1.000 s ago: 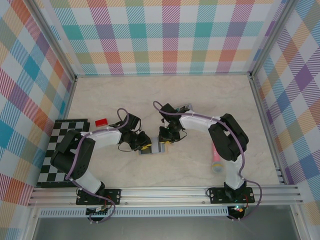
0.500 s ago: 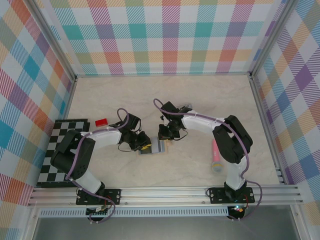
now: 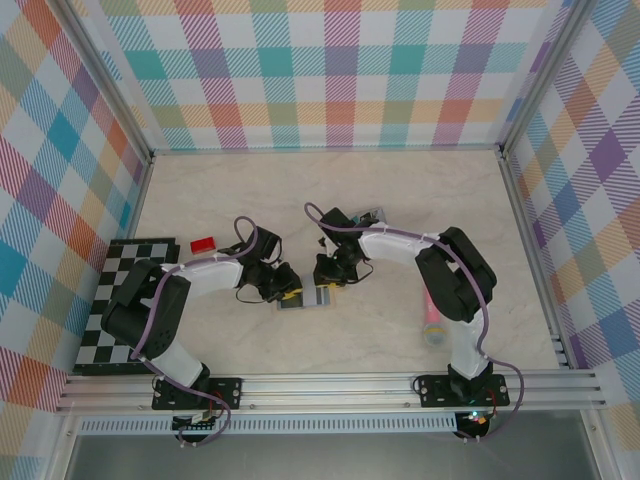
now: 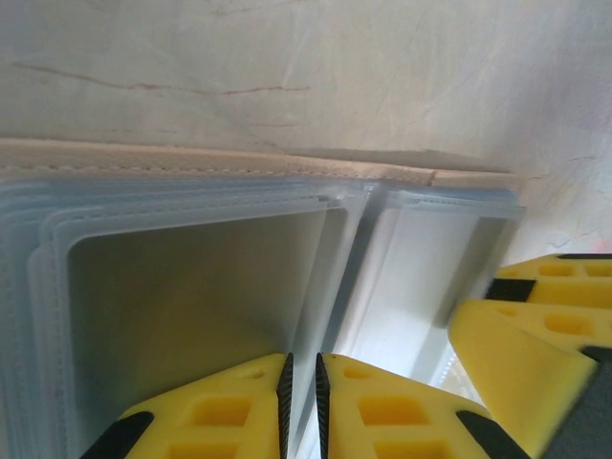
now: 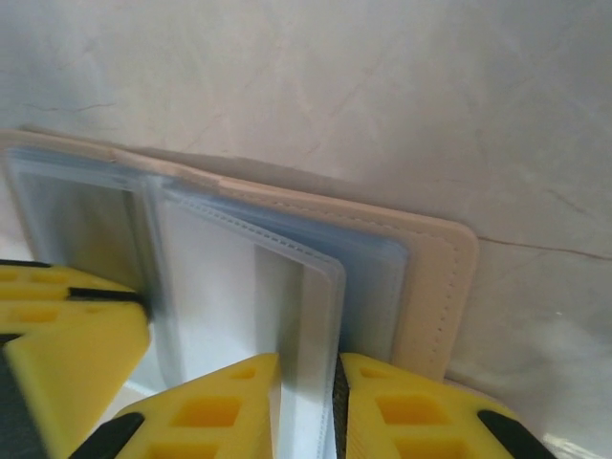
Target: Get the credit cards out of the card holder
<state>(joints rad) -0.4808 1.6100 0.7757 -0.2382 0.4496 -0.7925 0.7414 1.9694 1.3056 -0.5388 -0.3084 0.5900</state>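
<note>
We find the holder [image 5: 435, 277] lying open on the table [image 3: 400, 190], in front of both arm bases and about midway between them, its tan cover underneath and its clear sleeves [image 4: 191, 287] fanned on top. The left gripper [image 4: 302, 406] comes at the holder from the left. Its yellow fingers are pressed almost together, with the edge of one sleeve running into the thin slit between them, so we read it as clamped on the holder. The right gripper [image 5: 306, 411] stands at the holder's right half, its fingers likewise drawn in on an upright clear sleeve, with the stitched tan edge just beside the right finger. Each wrist view catches a yellow finger of the other gripper close by, so the two grippers are near each other over the holder. The sleeves look pale and cloudy, and we cannot tell what sits inside them. A red card [image 3: 203, 243] lies flat on the table, well to the left of the holder. The checkered board [image 3: 95, 345] is farther left still, and a thick pink tube [image 3: 432, 318] lies well to the holder's right.
</note>
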